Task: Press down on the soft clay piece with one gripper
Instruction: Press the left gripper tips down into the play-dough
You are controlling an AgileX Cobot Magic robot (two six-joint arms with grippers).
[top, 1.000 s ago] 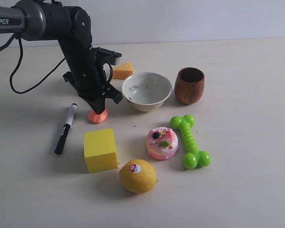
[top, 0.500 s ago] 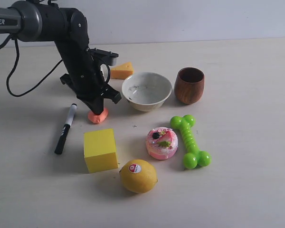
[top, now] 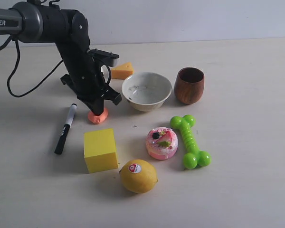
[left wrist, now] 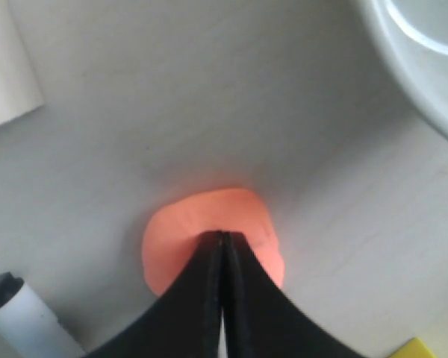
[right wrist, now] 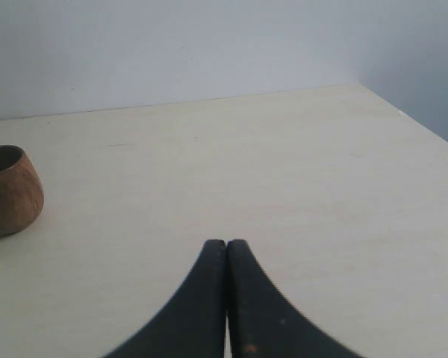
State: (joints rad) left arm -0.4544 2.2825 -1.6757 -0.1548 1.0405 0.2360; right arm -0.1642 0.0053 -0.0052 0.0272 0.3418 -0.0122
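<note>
Left jaws: shut tight, nothing between; tips pressed onto top of the soft clay piece (top: 99, 117).
Left arm (top: 78, 54): black, "PIPER" on upper link, leans steeply down over the clay.
Soft clay piece (left wrist: 178, 237): salmon-orange lump on the surface (top: 247, 180), btw marker (top: 65, 128) & white bowl (top: 147, 90), just behind yellow cube (top: 100, 150) in ext. view; touches none of them.
Right jaws: shut too, empty, over bare surface; wooden cup (right wrist: 10, 191) well apart from them.
Marker: lies flat, near the clay, apart.
Bowl: upright, cheese wedge (top: 122, 70) behind it, wooden cup beside it.
Nearer cam: lemon (top: 138, 175), cake toy (top: 161, 142), green bone toy (top: 190, 141), all well apart from the clay.
</note>
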